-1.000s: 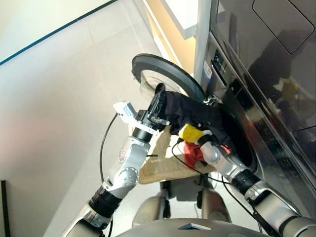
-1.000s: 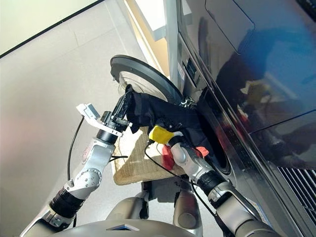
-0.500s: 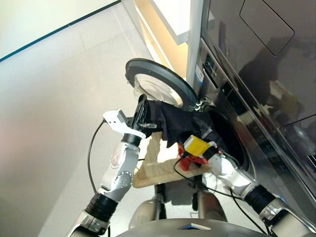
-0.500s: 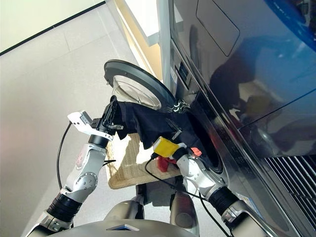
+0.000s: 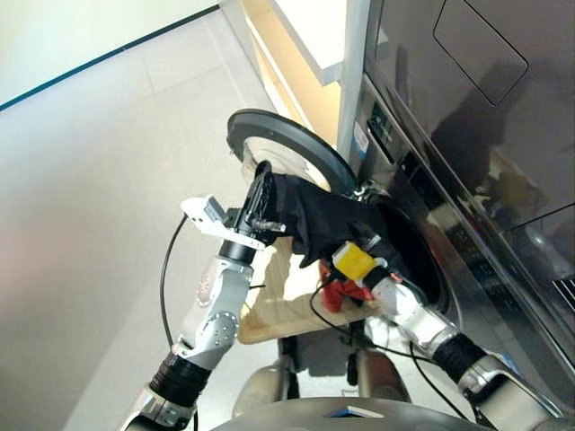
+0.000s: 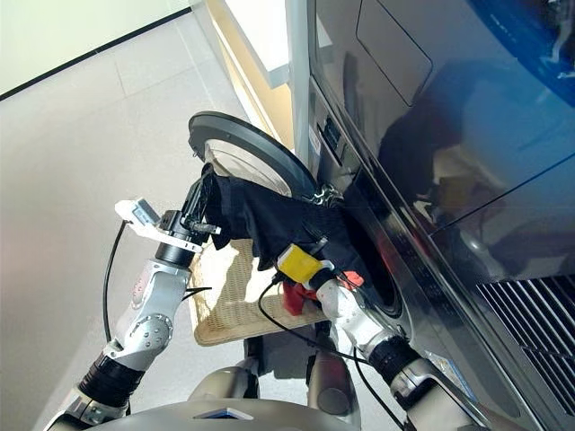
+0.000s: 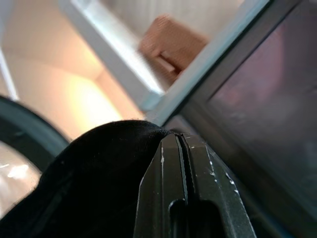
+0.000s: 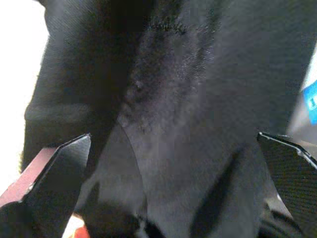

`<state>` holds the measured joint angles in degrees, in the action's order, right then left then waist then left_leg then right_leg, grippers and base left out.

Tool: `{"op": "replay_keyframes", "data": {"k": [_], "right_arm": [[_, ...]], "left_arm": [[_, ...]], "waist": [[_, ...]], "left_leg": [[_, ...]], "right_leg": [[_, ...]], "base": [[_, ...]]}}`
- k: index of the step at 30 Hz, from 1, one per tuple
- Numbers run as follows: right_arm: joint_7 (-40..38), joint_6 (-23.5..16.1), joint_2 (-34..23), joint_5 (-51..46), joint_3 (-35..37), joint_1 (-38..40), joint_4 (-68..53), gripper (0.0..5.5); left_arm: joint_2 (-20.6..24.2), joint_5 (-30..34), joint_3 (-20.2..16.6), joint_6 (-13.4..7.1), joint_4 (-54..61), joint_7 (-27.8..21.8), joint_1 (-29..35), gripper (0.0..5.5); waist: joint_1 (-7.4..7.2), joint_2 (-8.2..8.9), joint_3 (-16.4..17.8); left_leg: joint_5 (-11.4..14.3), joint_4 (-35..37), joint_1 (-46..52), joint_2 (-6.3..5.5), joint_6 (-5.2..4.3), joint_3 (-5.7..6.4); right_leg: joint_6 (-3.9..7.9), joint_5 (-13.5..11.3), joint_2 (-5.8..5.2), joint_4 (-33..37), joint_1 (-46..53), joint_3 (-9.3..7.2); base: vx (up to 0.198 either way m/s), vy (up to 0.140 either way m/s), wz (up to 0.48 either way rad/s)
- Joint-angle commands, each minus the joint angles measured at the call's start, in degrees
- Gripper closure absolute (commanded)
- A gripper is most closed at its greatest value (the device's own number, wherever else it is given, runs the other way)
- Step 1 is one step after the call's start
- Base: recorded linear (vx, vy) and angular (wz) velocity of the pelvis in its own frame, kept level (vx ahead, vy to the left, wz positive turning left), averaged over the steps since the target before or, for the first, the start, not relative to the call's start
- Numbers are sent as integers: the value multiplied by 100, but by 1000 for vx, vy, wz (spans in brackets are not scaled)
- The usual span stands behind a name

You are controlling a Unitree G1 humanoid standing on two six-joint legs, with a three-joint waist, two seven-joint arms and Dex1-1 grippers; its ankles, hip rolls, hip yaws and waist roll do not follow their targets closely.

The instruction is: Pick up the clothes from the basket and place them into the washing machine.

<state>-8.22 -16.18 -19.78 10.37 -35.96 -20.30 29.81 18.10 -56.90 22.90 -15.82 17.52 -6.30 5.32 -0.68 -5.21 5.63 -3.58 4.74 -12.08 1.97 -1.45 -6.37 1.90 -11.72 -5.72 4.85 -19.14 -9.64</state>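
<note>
Here we are at the washing machine (image 5: 467,206), its round door (image 5: 296,153) swung wide open toward the robot's left; the left pincer (image 5: 260,202) is up high in front of that door, its two black fingers (image 7: 185,193) pressed flat together in the wrist view with black cloth bunched against them, so it is clamped on the clothes (image 5: 328,220); that black garment stretches across from the left pincer toward the dark mouth of the drum, hanging in folds between the two arms; the right pincer (image 8: 168,193) sits beneath the cloth near the drum opening, its fingers spread wide apart in the wrist view with black fabric filling the space ahead of them; whether it actually grips anything I cannot tell; a red piece (image 5: 340,292) shows just under the right wrist; the basket (image 5: 274,310) lies below the arms, its pale woven base partly bare, close to the front of the machine, on the light tiled floor (image 5: 99,189).
</note>
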Motion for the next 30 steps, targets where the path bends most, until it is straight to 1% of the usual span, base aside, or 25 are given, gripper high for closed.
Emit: {"op": "replay_keyframes", "data": {"k": [1,6,12,13,14,15,19,20,21,22,23,24,25,27,28,29,30], "right_arm": [[-149,-208,388,3,-127,-550,248,0],[-207,-160,477,62,-165,-850,463,0],[-291,-156,716,-227,-96,-1020,761,0],[-284,-153,750,-298,-80,-1014,777,97],[-283,-153,749,-299,-79,-1016,778,285],[-268,-136,789,-433,-78,-1002,816,550],[-220,-150,841,-728,-7,-889,838,550],[-218,-158,865,-859,36,-819,858,550],[-162,-171,921,-1214,162,-664,919,550],[-160,-171,920,-1217,163,-663,919,550],[-155,-170,962,-1424,250,-578,983,550],[-104,-179,1070,-1867,356,-411,1088,550],[-101,-180,1070,-1870,356,-411,1089,550],[-67,-231,1237,-2741,644,-108,1208,550],[-75,-268,1273,-3009,745,-24,1230,550],[-73,-269,1271,-3012,745,-24,1231,550],[-93,-293,1312,-3286,874,71,1287,550]], "left_arm": [[179,-311,195,-269,703,-323,373,550],[203,-445,401,-213,919,-364,568,550],[141,-482,610,-240,971,-310,781,550],[126,-475,637,-234,942,-297,820,550],[126,-475,638,-235,940,-297,822,550],[104,-461,665,-230,906,-280,865,550],[73,-433,642,-236,882,-260,857,550],[55,-430,630,-246,848,-240,838,550],[31,-417,579,-255,783,-218,808,550],[31,-417,580,-256,783,-219,808,451],[12,-415,554,-269,746,-199,786,280],[-21,-420,497,-296,664,-152,748,0],[-21,-420,497,-297,664,-153,748,0],[-92,-406,404,-347,409,-58,621,0],[-111,-384,359,-369,272,-2,576,0],[-112,-383,361,-370,270,-3,576,0],[-130,-314,275,-402,72,90,504,0]], "waist": [[195,57,-294],[259,43,-304],[307,19,-300],[302,15,-297],[303,15,-296],[291,11,-298],[269,3,-290],[260,0,-287],[248,0,-275],[251,1,-276],[238,1,-271],[218,2,-256],[220,3,-257],[174,-1,-214],[159,-4,-196],[161,-5,-197],[145,-11,-173]], "left_leg": [[-92,26,-145,-126,-88,-23],[-92,26,-147,-133,-90,16],[-82,26,-138,-149,-73,36],[-78,26,-133,-152,-70,33],[-78,26,-132,-152,-70,32],[-71,26,-129,-153,-67,27],[-67,26,-134,-160,-63,13],[-65,26,-133,-159,-62,8],[-65,26,-135,-158,-59,0],[-65,26,-135,-158,-59,-2],[-63,26,-135,-159,-56,-8],[-58,26,-140,-165,-53,-28],[-58,26,-140,-165,-53,-30],[-52,26,-144,-171,-41,-67],[-52,26,-150,-172,-39,-77],[-52,26,-149,-172,-39,-78],[-47,26,-154,-179,-33,-87]], "right_leg": [[489,405,-80,-162,281,-161],[489,413,-85,-150,300,-192],[493,406,-102,-144,313,-199],[496,407,-104,-146,316,-196],[496,407,-104,-147,316,-196],[498,411,-105,-144,317,-194],[500,409,-101,-153,304,-186],[501,408,-103,-156,301,-181],[500,408,-102,-158,296,-166],[500,408,-102,-159,296,-164],[500,403,-102,-155,292,-155],[500,396,-102,-151,281,-144],[500,396,-102,-151,281,-143],[500,382,-102,-169,245,-109],[501,377,-103,-178,227,-101],[501,377,-103,-179,226,-100],[501,377,-108,-194,206,-79]], "base": [[0,0,0],[0,0,0],[0,0,0],[0,0,0],[0,0,0],[0,0,0],[0,0,0],[0,0,0],[0,0,0],[0,0,0],[0,0,0],[0,0,0],[0,0,0],[0,0,0],[0,0,0],[0,0,0],[0,0,0]]}}
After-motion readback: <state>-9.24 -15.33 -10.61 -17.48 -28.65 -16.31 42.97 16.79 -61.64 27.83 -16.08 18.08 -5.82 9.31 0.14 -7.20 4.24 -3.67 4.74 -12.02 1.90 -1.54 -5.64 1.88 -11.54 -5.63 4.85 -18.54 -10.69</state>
